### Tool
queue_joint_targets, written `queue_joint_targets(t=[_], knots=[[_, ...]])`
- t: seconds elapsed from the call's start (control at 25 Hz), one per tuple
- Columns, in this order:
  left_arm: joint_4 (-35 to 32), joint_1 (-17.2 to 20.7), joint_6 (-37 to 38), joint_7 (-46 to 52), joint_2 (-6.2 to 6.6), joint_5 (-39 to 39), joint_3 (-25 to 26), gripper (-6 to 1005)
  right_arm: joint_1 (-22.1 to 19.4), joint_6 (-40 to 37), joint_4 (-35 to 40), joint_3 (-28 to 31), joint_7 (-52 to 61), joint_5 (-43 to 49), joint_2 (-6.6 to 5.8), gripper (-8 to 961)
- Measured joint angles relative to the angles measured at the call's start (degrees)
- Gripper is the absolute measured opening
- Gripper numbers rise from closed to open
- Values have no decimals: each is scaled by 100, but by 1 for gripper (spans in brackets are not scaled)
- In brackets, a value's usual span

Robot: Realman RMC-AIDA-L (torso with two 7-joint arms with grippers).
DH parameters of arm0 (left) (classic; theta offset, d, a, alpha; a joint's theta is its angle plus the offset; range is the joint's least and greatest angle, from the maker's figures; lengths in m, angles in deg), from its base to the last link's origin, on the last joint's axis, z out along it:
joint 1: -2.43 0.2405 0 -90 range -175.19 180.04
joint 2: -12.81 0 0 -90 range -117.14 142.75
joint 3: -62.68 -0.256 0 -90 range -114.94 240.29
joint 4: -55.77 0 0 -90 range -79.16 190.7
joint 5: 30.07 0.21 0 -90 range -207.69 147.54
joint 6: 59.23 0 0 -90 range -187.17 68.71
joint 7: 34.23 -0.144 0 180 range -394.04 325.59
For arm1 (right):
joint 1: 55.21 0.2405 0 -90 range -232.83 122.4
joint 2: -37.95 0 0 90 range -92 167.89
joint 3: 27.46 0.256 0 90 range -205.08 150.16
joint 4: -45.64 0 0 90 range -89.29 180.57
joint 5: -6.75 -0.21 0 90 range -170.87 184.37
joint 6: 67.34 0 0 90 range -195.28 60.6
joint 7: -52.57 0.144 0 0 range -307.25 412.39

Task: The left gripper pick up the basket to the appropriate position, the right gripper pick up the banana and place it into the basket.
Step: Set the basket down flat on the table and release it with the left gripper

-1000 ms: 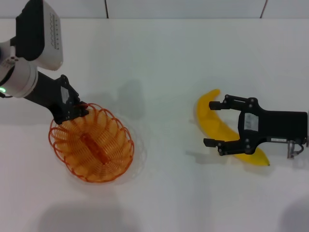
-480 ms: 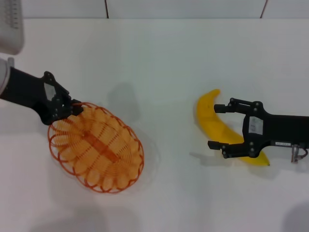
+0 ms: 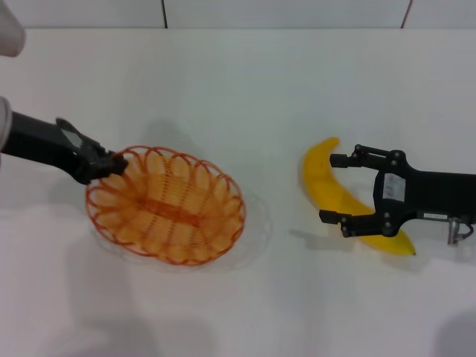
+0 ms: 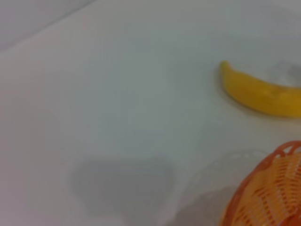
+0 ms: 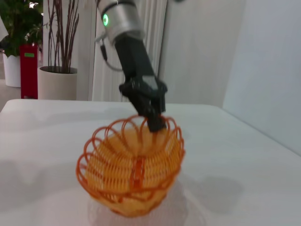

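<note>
The orange wire basket [image 3: 165, 204] is at the left of the white table, long side across. My left gripper [image 3: 111, 163] is shut on its left rim, and a faint shadow spreads under the basket. The right wrist view shows this grip on the basket [image 5: 131, 174], with the left gripper [image 5: 155, 120] pinching the far rim. The yellow banana [image 3: 320, 175] lies on the table at the right. My right gripper [image 3: 330, 188] is open, one finger on each side of the banana's middle. The left wrist view shows the banana [image 4: 258, 94] and a piece of the basket [image 4: 268, 197].
The white table [image 3: 245, 89] stretches between basket and banana with nothing on it. A wall edge runs along the back. In the right wrist view, potted plants [image 5: 51, 56] and a curtain stand beyond the table.
The left gripper has swung the basket to the right and turned it so it lies across. The left arm has risen higher. The right gripper has stayed open around the banana.
</note>
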Motion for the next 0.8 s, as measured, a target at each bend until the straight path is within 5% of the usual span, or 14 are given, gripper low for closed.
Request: queue_joint_targets(t=[0.48,0.8], knots=[[1894,-577,-1079,771,3,-198,2,67,72,-27,-6,-3,0,-83,3,889],[2389,-789,-1407,865,11,-134,-9,67,120,-27,-34,-5,0,-269,1,889]])
